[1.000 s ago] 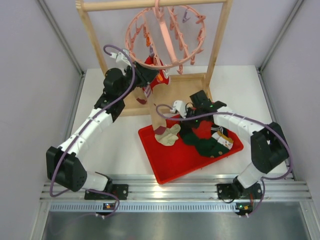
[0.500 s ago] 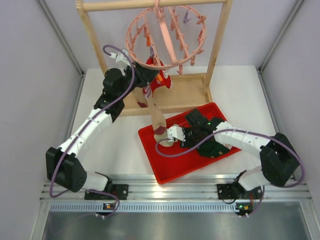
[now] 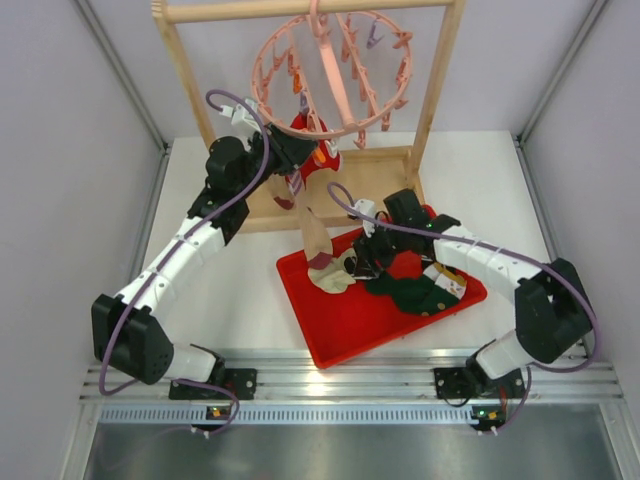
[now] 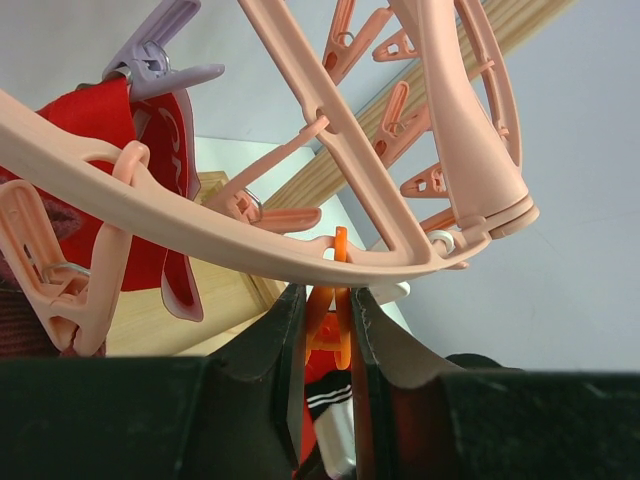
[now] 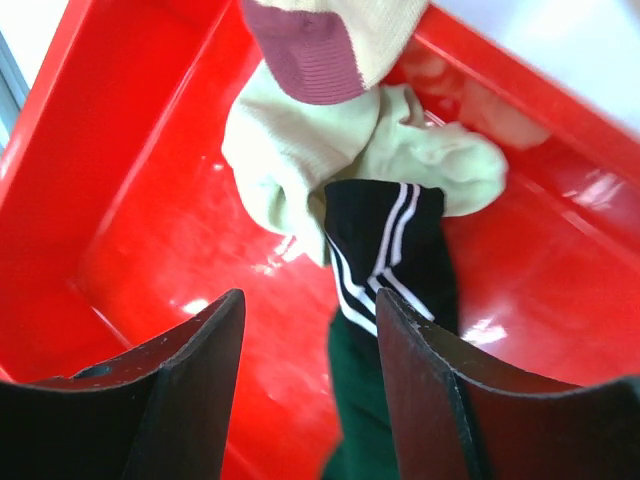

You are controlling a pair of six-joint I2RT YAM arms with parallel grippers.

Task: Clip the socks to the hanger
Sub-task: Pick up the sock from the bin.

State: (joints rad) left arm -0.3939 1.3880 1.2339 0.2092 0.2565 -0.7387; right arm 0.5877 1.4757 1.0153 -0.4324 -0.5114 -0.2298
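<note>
left gripper (image 4: 327, 296) pinches one orange peg (image 4: 340, 246); right gripper (image 5: 310, 298) spread above one black striped sock (image 5: 385, 250), one cream sock (image 5: 285, 160).

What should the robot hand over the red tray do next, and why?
Probably lower the right gripper and pinch the black striped sock: its jaws are open right above it, and the left gripper is squeezing an orange peg, ready for a sock.

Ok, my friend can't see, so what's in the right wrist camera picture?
The right gripper is open above a black sock with white stripes in a red tray. A cream sock lies crumpled beside it, and the purple toe of a tan sock hangs in at the top.
</note>
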